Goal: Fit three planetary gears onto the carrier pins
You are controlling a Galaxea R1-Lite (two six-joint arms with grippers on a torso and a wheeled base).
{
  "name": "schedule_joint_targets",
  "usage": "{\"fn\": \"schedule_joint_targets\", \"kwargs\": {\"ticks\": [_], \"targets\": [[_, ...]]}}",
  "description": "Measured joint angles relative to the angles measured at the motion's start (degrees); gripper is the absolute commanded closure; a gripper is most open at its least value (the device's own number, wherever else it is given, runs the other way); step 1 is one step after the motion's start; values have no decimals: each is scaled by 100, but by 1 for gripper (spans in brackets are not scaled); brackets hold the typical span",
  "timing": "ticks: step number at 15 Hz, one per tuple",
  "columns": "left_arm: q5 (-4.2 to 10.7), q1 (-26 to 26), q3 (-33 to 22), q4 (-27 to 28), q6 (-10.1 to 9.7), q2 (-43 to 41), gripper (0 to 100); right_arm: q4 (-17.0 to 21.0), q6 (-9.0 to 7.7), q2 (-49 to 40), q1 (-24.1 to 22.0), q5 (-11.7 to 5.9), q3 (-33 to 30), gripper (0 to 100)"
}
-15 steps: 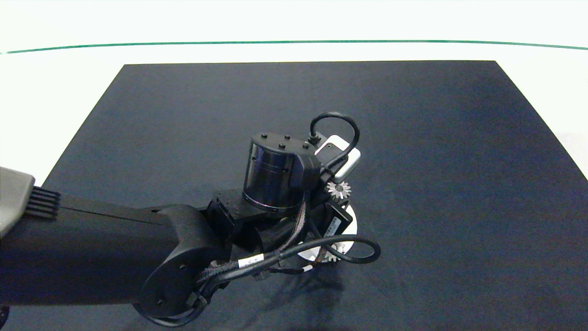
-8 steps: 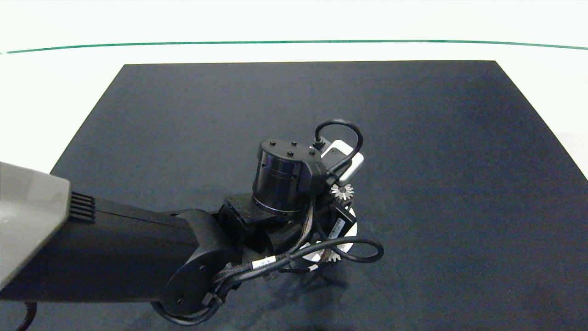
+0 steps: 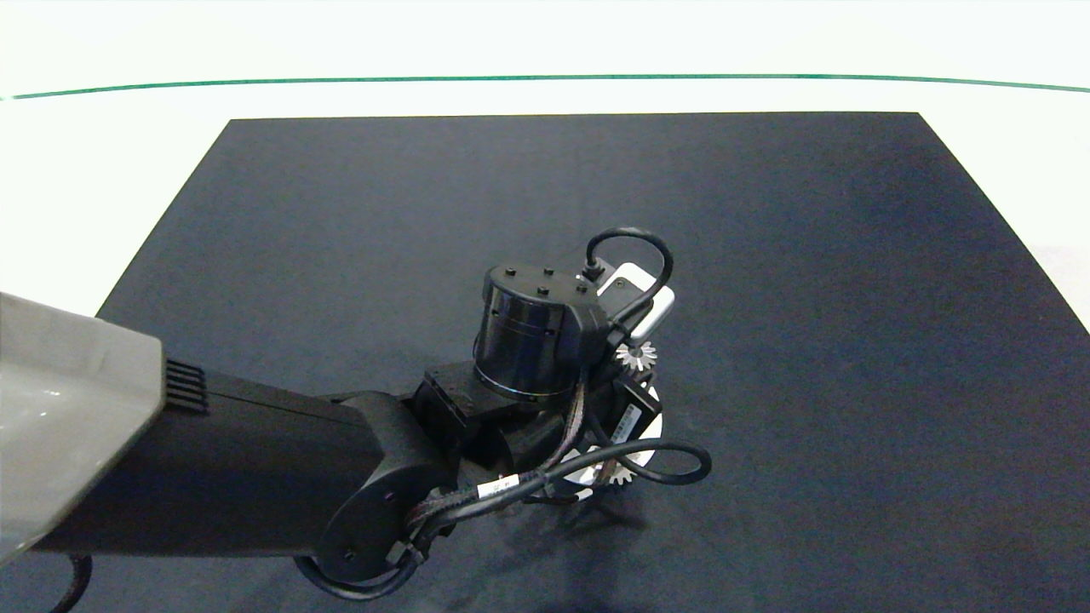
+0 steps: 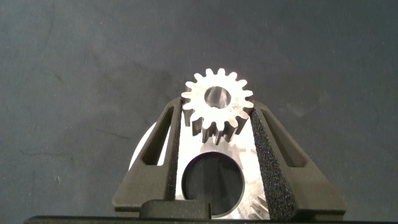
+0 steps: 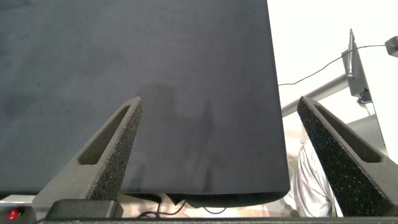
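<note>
The left hand [image 4: 217, 121] is pinching a small silvery metal spur gear [image 4: 217, 104] over the flat white disc [image 4: 249, 165]; the right hand [image 5: 224, 155] is hanging spread above the dark mat [image 5: 137, 62].

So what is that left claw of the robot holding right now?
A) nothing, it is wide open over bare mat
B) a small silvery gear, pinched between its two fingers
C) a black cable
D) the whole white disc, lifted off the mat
B: in the left wrist view the left gripper has its two fingers pressed against either side of a small toothed planetary gear, with the white disc lying beneath it.
</note>
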Motion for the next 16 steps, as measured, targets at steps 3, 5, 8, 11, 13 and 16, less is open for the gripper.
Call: {"fn": "schedule_joint_targets", "kwargs": {"ticks": [3,5,8,11,13,16], "targets": [[-1,9,15,-6,2,15,96,2,0,0,0,0,-30,0],[-6,30,0,-11,0,17,96,2,0,0,0,0,-39,0],[-4,50,-2,-17,2,33,96,5,0,0,0,0,-39,0],[-6,44,15,-16,0,45,96,2,0,0,0,0,-41,0],[-6,39,26,-13,2,50,96,2,0,0,0,0,-41,0],[-6,35,-7,-17,6,50,96,0,0,0,0,2,-41,0]]}}
